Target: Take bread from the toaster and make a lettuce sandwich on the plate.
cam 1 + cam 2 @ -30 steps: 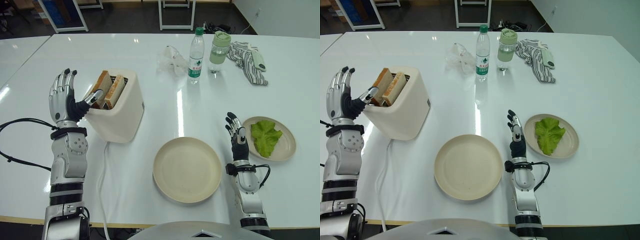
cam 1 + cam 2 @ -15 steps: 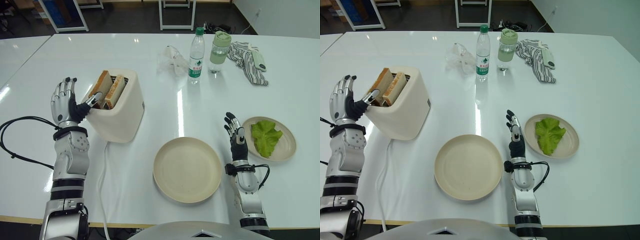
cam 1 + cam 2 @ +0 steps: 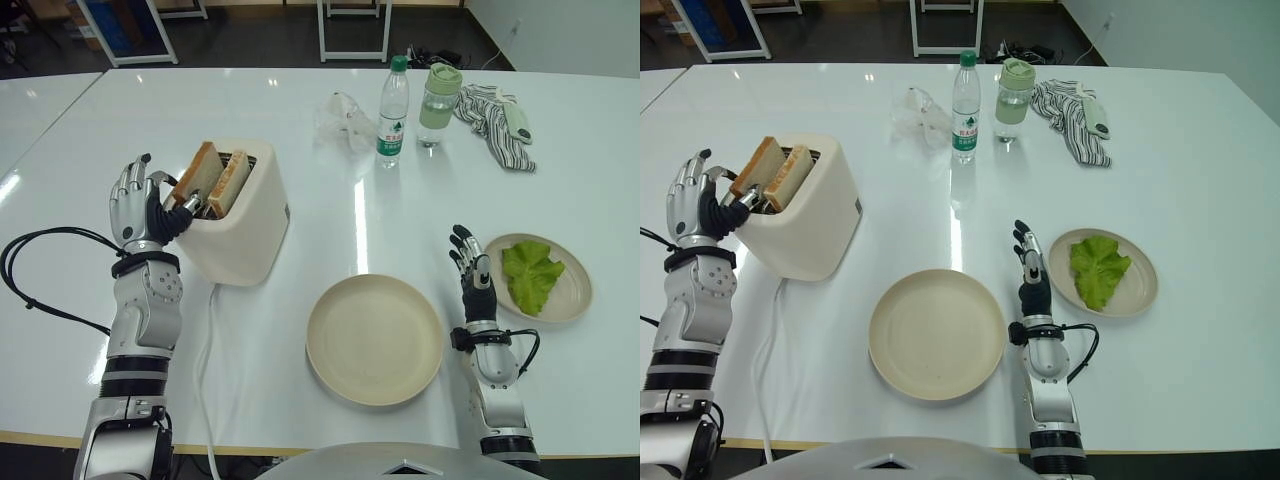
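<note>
Nearest, the plate [image 3: 375, 338] sits bare, no bread on it yet. Just right of it the right hand [image 3: 474, 282] stands on edge, flat and holding nothing, between the plate and the lettuce [image 3: 531, 273] lying on its dish [image 3: 577, 299]. Further back on the left, the left hand [image 3: 138, 203] is up against the toaster [image 3: 245, 225], right beside the outer of two slices of bread [image 3: 199, 172] poking from the slots. So this looks like step one: fetching bread. Next it needs a firm pinch on that slice, then a straight lift. Has the hand closed on it? I cannot tell, as the contact is hidden. Bottles [image 3: 392, 100] and a cloth [image 3: 490, 110] lie far back.
</note>
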